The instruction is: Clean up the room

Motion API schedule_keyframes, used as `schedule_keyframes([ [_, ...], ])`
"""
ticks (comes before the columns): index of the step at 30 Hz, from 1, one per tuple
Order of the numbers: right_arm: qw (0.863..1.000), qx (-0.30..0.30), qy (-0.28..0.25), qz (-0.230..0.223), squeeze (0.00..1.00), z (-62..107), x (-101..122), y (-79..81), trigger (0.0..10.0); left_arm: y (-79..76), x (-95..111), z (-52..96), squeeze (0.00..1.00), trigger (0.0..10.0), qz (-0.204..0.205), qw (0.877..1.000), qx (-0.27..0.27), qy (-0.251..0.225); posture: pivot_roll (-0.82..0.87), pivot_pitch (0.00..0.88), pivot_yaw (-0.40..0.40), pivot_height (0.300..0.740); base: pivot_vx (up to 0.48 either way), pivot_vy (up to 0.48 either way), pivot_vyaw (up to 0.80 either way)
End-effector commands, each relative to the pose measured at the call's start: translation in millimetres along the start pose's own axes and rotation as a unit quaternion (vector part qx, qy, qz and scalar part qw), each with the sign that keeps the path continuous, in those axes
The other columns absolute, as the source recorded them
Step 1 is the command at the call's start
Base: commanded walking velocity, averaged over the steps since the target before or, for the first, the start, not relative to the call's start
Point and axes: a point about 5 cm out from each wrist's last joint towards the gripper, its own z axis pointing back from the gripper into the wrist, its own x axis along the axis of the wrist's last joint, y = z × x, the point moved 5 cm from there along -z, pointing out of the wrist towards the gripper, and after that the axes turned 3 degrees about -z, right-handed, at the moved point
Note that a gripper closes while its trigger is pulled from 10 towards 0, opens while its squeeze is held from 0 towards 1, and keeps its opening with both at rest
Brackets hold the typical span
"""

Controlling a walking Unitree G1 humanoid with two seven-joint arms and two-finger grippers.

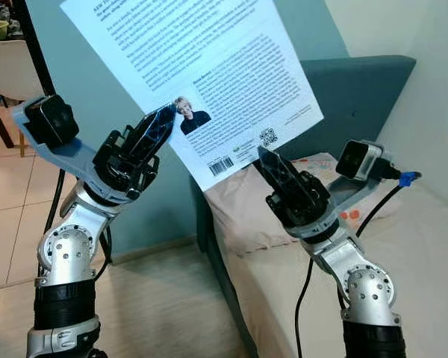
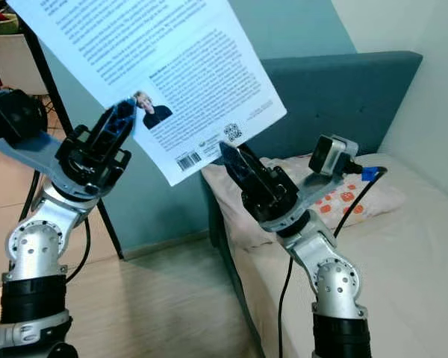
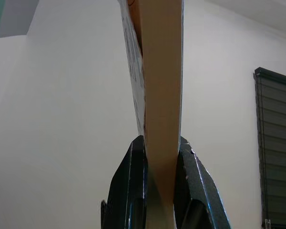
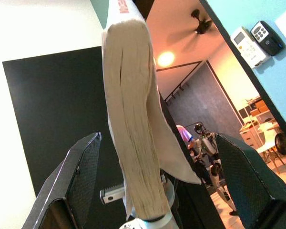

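Left hand point(image 1: 163, 119) clamped, right hand point(image 1: 265, 158) spread, both raised.

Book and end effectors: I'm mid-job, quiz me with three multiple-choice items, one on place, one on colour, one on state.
1. Where is the book?
A. Lying on the pillow
B. Held up in the air in front of the teal headboard
C. On the floor

2. What colour is the headboard?
A. Teal
B. Red
C. Black

3. How does the right end effector stand?
A. Clamped on the book
B. Fingers spread, with the book's page edge between them, untouched
C. Closed on a cable

Answers: 1 B, the head views show the back cover raised above the bed and the pillow. 2 A, the padded panel behind the bed is blue-green. 3 B, the right wrist view shows gaps on both sides of the pages, while the left end effector pinches the book.
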Motion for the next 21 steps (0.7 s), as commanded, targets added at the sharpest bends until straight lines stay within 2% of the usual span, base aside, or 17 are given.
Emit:
schedule_keyframes([
  [1,1.000,-0.004,-0.011,0.006,0.00,0.7,5,-0.5,10.0,-5.2,1,-2.7,0.00,10.0,0.005,1.000,-0.013,-0.010,-0.07,0.000,-0.050,0.731,0.000,0.000,0.00],
  [2,1.000,-0.008,-0.017,0.007,0.00,0.4,7,-2.5,0.0,-5.8,0,-3.1,0.00,10.0,0.005,1.000,-0.014,-0.010,-0.07,0.000,-0.051,0.731,0.000,0.000,0.00],
  [9,1.000,-0.005,-0.025,0.011,0.00,-1.0,12,-2.0,0.0,-6.5,-6,-3.3,0.00,10.0,0.006,1.000,-0.013,0.002,-0.07,0.000,-0.049,0.731,0.000,0.000,0.00],
  [11,0.999,-0.003,-0.030,0.014,0.00,-2.6,15,-1.4,0.0,-3.5,-16,-0.8,0.00,10.0,0.005,1.000,-0.002,0.025,-0.07,0.000,-0.049,0.731,0.000,0.000,0.00],
  [21,0.999,-0.012,-0.034,0.018,0.00,-3.2,17,-3.9,0.0,2.3,-41,4.0,0.00,10.0,0.012,0.997,0.024,0.067,-0.07,0.000,-0.048,0.731,0.000,0.000,0.00],
])
